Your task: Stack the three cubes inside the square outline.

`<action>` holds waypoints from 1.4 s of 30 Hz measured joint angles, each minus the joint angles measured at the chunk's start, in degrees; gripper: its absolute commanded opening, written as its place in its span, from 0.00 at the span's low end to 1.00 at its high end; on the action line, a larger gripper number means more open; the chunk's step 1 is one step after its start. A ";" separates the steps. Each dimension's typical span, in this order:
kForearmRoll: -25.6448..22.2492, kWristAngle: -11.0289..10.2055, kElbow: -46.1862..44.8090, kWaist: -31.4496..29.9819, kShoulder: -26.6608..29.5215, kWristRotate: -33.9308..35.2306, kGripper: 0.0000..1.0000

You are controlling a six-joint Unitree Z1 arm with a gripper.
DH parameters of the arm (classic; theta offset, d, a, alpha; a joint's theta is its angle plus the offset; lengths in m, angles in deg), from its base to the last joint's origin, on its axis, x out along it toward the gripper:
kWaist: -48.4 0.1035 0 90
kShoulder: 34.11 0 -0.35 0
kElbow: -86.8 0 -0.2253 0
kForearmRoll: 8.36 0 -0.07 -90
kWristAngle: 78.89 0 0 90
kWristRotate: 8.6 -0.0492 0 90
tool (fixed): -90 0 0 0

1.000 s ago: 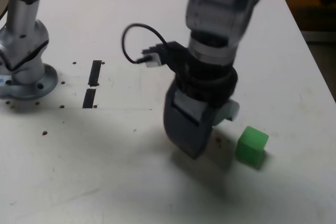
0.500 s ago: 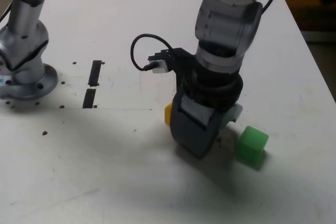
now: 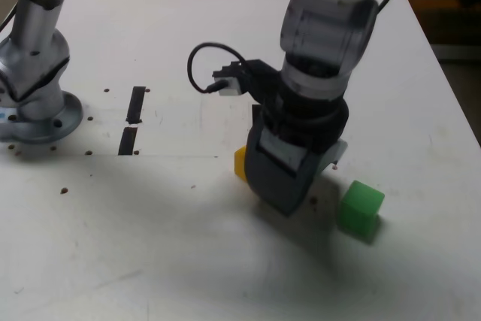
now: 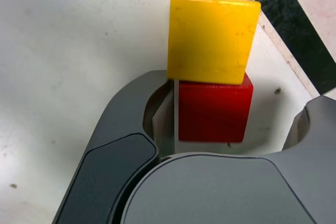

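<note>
The tool (image 4: 231,129) has lowered slightly, jaws spread, baring the yellow cube (image 3: 240,163) – 2 cubes stacked – green cube (image 3: 361,209) remains.

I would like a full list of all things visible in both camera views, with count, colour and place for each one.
yellow cube: 1, yellow, on the table, touching the red cube; in the exterior view it peeks out at the pincer's left.
red cube: 1, red, between the pincer's fingers.
green cube: 1, green, alone on the table, to the exterior view's right of the pincer.
square outline: 1, black border, white inside, near the yellow cube; only partly seen.
tape strips: 2, black, on the exterior view's left.
table: 1, white.
arm base: 1, silver, far left of the exterior view.
pincer: 1, dark grey, open around the red cube.
</note>
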 measured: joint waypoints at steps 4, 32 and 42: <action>-1.98 0.28 0.95 0.00 0.12 -0.71 0.06; -13.43 -0.08 12.22 0.03 3.68 -4.50 0.91; -0.85 5.53 -2.12 0.03 5.07 -4.28 1.00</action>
